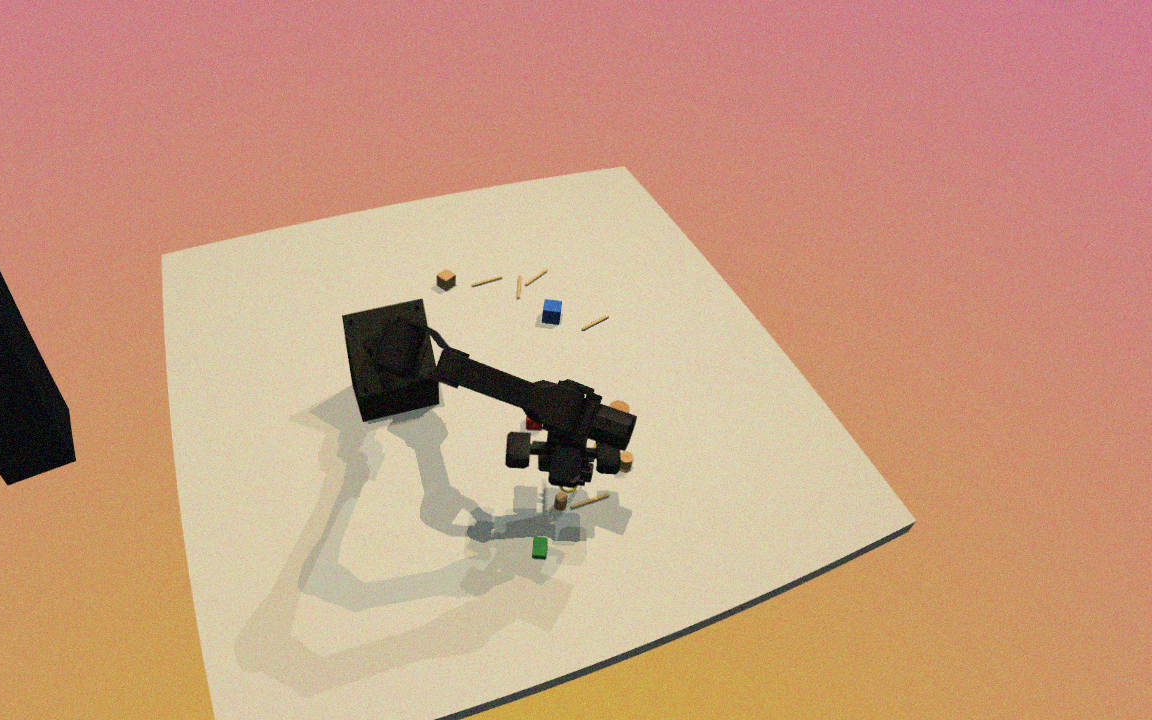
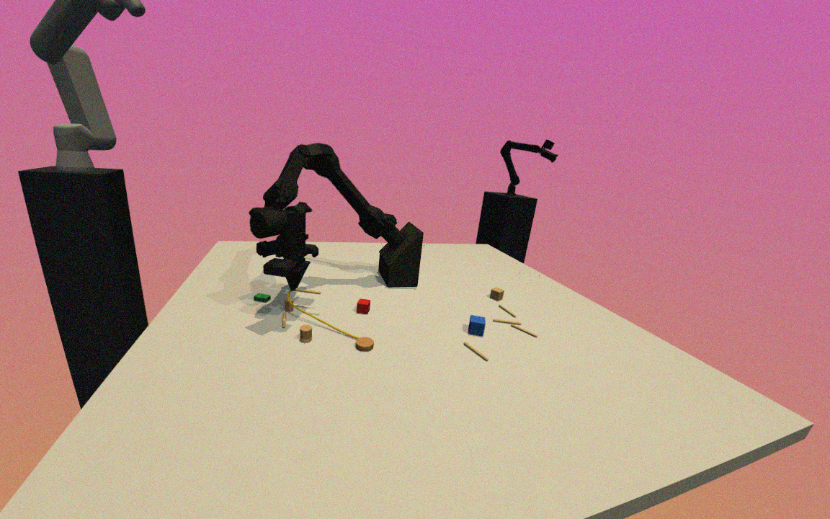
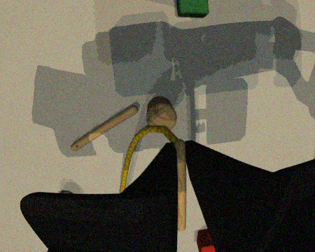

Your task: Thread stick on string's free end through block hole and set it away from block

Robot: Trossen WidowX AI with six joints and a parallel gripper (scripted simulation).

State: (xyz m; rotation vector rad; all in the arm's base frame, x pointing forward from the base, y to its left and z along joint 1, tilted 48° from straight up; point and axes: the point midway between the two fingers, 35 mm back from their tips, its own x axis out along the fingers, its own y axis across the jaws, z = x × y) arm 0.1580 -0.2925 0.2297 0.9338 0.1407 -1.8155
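Observation:
My gripper (image 2: 293, 287) (image 3: 178, 149) is shut on the thin wooden stick (image 2: 308, 291) (image 3: 181, 199) and holds it near its string end, above the table. The yellow string (image 1: 567, 489) (image 2: 324, 321) (image 3: 127, 168) arches from it, then runs to the round wooden button (image 1: 618, 406) (image 2: 364, 344). A wooden cylinder (image 1: 560, 501) (image 2: 288, 307) (image 3: 162, 117) is close to the fingertips and looks tilted in the wrist view; touch with the string is unclear. Another cylinder (image 1: 626, 461) (image 2: 305, 334) stands nearby. A wooden cube (image 1: 446, 279) (image 2: 496, 294) stands far off. No hole can be made out in any of these.
A loose stick (image 1: 589, 500) (image 2: 284, 317) (image 3: 105, 127) lies beside the near cylinder. A green block (image 1: 540, 548) (image 2: 261, 297) (image 3: 193, 8) and a red cube (image 1: 533, 422) (image 2: 363, 306) (image 3: 204, 239) are nearby. A blue cube (image 1: 551, 311) (image 2: 476, 325) and several loose sticks are farther away.

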